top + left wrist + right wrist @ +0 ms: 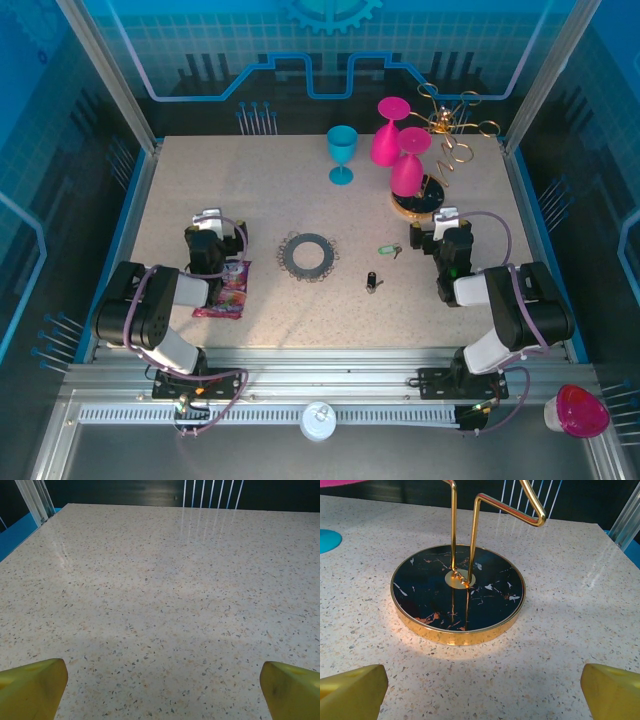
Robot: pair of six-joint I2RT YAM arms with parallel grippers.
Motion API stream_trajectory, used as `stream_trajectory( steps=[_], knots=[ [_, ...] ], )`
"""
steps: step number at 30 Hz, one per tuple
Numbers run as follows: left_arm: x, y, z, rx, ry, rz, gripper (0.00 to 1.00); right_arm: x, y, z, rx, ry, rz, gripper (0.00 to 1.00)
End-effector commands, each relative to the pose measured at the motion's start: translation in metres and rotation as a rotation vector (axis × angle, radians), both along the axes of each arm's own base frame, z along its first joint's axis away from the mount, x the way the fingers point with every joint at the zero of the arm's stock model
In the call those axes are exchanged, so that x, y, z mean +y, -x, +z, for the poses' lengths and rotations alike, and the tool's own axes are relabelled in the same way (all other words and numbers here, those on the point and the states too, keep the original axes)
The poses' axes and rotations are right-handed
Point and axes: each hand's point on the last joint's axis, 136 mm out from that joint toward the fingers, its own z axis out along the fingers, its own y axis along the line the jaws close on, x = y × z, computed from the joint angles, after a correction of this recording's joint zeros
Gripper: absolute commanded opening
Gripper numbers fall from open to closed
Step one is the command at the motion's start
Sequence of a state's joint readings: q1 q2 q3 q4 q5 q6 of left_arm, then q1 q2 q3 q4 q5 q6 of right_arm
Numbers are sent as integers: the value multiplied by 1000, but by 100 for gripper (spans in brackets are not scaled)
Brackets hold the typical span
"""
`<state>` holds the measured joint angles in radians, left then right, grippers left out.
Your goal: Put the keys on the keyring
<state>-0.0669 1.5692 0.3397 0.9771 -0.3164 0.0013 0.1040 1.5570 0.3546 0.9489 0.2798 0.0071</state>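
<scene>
The dark grey keyring [308,255] lies flat mid-table, small wire loops round its rim. To its right lie the green-headed key [389,250] and, nearer me, the black-headed key [372,282]. My left gripper [208,222] rests at the left, well apart from the ring, and is open; its yellow fingertips [32,687] stand wide over bare table. My right gripper [446,222] sits right of the green key, also open, its yellow fingertips [610,690] spread with nothing between them, facing the gold stand's base [457,592].
A gold wire stand [440,150] holds two pink glasses [398,145] at the back right. A blue glass [342,153] stands at the back middle. A pink packet [227,290] lies by the left arm. A pink-lidded cup [577,410] sits off the table, front right.
</scene>
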Motion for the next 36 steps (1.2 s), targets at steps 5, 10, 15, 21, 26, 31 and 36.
stream_trajectory(
  steps=[5,10,15,21,26,31,36],
  knots=[
    [0,-7,11,-35,20,-5,99,-1,-6,11,-31,-12,-13,100],
    [2,-7,11,-32,34,-5,99,-1,-5,12,-32,-14,-13,100],
    [-2,-3,22,-57,31,-31,99,14,9,38,-104,18,65,97],
    [-3,5,80,-84,56,-31,99,9,30,89,-128,-89,-54,92],
    [-19,18,108,-136,228,-85,99,30,48,86,-44,-300,-44,83],
    [-50,33,104,-76,450,-200,99,63,74,67,172,-370,43,76],
    [-81,44,90,25,665,-301,98,98,98,54,330,-396,158,73]
  ],
)
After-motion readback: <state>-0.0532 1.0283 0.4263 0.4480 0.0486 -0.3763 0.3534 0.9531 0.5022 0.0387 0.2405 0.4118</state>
